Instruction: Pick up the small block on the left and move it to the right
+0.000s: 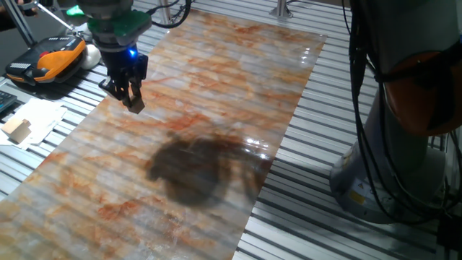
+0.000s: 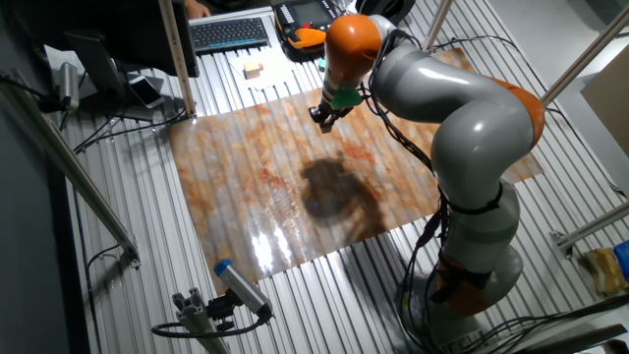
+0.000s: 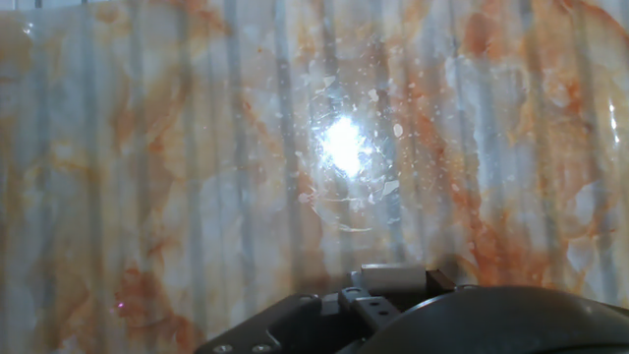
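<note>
My gripper [image 1: 135, 103] hangs well above the far left part of the marbled sheet [image 1: 216, 108], fingers drawn together and pointing down. A small pale bit shows at the fingertips, which looks like the small block [image 1: 136, 107] pinched between them. No small block lies on the sheet in either fixed view. From the other fixed view the gripper [image 2: 323, 122] is over the sheet's back edge. The hand view shows bare sheet [image 3: 197, 147] with a bright glare and the dark gripper body along the bottom; the fingertips show at the bottom centre, with a small pale piece between them.
A larger pale wooden block [image 1: 18, 130] rests on white paper left of the sheet. An orange and black device [image 1: 47, 61] lies behind it. The robot's base [image 1: 404, 144] stands to the right. A keyboard [image 2: 229, 32] sits beyond the sheet.
</note>
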Available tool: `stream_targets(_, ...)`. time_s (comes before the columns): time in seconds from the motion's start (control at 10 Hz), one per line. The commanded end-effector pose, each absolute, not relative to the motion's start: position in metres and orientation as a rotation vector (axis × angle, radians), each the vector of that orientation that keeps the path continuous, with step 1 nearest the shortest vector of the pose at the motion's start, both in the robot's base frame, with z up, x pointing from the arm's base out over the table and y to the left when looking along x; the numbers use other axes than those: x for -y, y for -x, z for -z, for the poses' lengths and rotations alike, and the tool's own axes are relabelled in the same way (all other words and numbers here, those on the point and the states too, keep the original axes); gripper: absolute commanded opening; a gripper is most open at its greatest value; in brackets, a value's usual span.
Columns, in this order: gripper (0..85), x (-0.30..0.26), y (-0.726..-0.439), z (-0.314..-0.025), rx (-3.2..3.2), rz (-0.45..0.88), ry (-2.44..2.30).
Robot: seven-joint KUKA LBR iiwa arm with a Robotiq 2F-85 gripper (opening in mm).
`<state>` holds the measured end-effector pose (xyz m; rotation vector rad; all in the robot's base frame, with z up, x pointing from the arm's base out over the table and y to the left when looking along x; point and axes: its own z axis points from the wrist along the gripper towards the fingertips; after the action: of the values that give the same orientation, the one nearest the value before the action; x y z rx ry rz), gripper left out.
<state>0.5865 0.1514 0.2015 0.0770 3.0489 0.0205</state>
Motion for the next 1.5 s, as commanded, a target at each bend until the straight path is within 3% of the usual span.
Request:
stream_targets(0.0, 0.0, -0.154, -0.586, -0.196, -3.041, -0.015, -0.082)
stream_targets(0.8, 0.0, -0.168, -0.58, -0.157, -3.017, -0.025, -0.12)
stream_targets(1.4, 0.0, -0.169, -0.585, -0.144, -2.966, -0.038, -0.084)
